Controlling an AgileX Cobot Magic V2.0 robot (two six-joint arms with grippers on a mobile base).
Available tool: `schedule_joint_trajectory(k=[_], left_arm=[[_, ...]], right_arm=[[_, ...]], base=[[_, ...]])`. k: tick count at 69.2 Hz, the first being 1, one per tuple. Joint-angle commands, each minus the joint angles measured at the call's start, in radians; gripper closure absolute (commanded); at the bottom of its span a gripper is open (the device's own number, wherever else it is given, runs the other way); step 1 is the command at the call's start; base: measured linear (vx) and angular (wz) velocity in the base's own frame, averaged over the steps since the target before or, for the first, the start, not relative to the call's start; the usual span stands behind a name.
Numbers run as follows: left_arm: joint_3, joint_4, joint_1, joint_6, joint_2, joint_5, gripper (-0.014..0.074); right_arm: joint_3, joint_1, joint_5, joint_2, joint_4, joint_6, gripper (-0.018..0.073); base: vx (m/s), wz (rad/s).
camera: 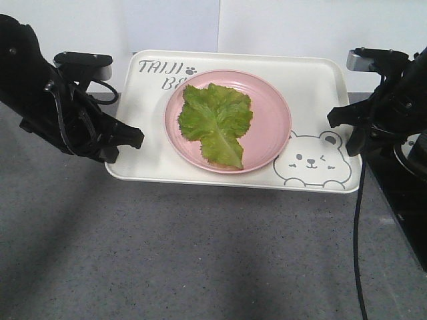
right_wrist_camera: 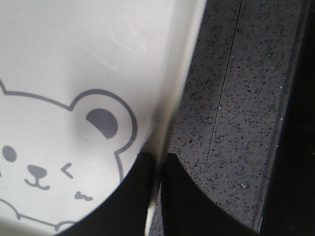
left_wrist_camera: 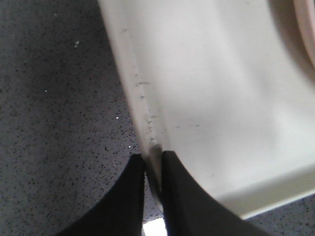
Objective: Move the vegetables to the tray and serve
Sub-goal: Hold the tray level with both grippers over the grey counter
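Green lettuce leaf (camera: 217, 122) flat on pink plate on cream tray (camera: 313, 87)

A staged test bench rather than a real kitchen is suggested. A dark speckled stone-like counter (camera: 200, 253) is seen, backed along its far edge by plain white panels (camera: 280, 27). A cartoon-printed tray (camera: 320, 87) with lettuce on a pink plate is held above it, and black cabling (camera: 358, 240) is trailed over its right edge.
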State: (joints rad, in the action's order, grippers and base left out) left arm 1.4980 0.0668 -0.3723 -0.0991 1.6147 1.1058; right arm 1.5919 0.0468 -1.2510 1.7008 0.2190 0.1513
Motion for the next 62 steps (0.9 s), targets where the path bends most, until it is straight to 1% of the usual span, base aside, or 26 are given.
schedule_joint_trajectory(k=[1, 62], left_arm=[[0.033, 0.088, -0.014, 0.027, -0.049, -0.09, 0.0603], [0.033, 0.088, -0.014, 0.027, -0.049, -0.09, 0.0603]], right_arm=[[0.027, 0.011, 0.017, -0.051, 0.089, 0.029, 0.0565], [0.027, 0.011, 0.017, -0.051, 0.089, 0.029, 0.0565]], base=[[0.04, -0.03], [0.03, -0.01]])
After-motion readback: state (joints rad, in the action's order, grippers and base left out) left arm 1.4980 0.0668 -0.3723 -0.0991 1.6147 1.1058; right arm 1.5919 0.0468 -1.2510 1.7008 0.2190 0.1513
